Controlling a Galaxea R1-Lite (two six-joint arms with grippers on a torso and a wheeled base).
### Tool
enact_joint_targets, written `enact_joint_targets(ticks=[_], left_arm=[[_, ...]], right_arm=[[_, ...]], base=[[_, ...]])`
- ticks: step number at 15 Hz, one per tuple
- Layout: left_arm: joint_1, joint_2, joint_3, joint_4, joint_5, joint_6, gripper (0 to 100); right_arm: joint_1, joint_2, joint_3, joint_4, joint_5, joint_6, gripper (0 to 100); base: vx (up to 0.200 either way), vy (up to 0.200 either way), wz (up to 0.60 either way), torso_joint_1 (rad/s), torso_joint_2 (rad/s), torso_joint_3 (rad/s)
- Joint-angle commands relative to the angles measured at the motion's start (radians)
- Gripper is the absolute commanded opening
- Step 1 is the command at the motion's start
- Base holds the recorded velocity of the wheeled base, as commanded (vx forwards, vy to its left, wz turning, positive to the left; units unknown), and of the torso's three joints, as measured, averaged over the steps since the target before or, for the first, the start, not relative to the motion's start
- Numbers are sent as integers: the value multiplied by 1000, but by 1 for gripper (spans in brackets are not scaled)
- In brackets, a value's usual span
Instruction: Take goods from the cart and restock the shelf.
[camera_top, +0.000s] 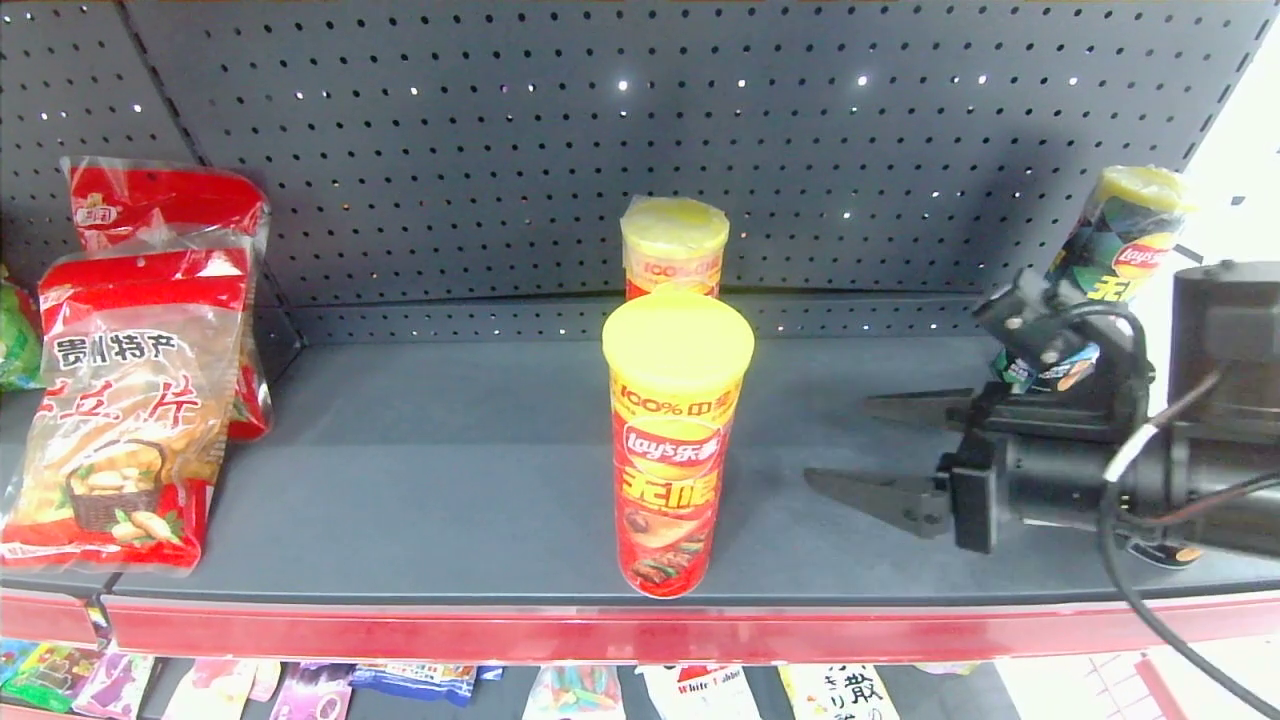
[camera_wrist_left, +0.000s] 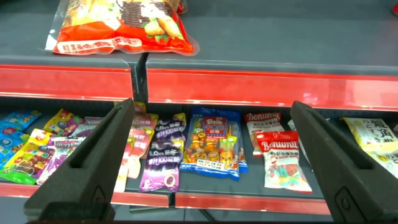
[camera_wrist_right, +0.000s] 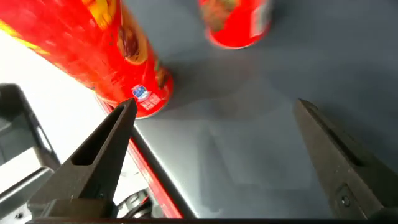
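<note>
Gripper (camera_top: 838, 440) spread wide, red can (camera_top: 672, 470) upright

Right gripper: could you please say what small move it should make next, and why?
Probably pull straight back off the shelf: the right gripper is open and empty, and the front red can stands upright, clear of it.

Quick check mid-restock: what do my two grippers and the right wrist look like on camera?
The left gripper and right gripper are matte black, each with two long wedge-shaped fingers tapering to points. The right wrist is a black cylinder trailing black cables and one white wire.
</note>
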Motion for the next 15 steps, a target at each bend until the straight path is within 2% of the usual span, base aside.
enact_joint_targets(ticks=[1, 4, 5, 7, 8, 9, 13, 15], left_arm=[[0, 1, -1, 0, 0, -1, 100], [0, 1, 1, 0, 0, -1, 100], [0, 1, 1, 0, 0, -1, 100], [0, 1, 1, 0, 0, -1, 100], [0, 1, 1, 0, 0, -1, 100], [0, 1, 1, 0, 0, -1, 100], [0, 1, -1, 0, 0, -1, 100], [0, 1, 1, 0, 0, -1, 100]], right_arm=[[-157, -313, 59, 28, -15, 3, 100], [-260, -520, 96, 90, -15, -1, 100], [-312, -664, 144, 190, -24, -30, 100], [-413, -893, 300, 231, -50, -70, 100], [-413, -893, 300, 231, -50, -70, 100], [-488, -1080, 458, 232, -59, -72, 100], [-501, -1224, 713, 239, -95, -60, 100], [-505, -1241, 737, 292, -95, -17, 100]], base=[[0, 0, 0, 0, 0, 0], [0, 0, 0, 0, 0, 0], [0, 0, 0, 0, 0, 0], [0, 0, 0, 0, 0, 0], [0, 0, 0, 0, 0, 0], [0, 0, 0, 0, 0, 0], [0, 0, 0, 0, 0, 0], [0, 0, 0, 0, 0, 0]])
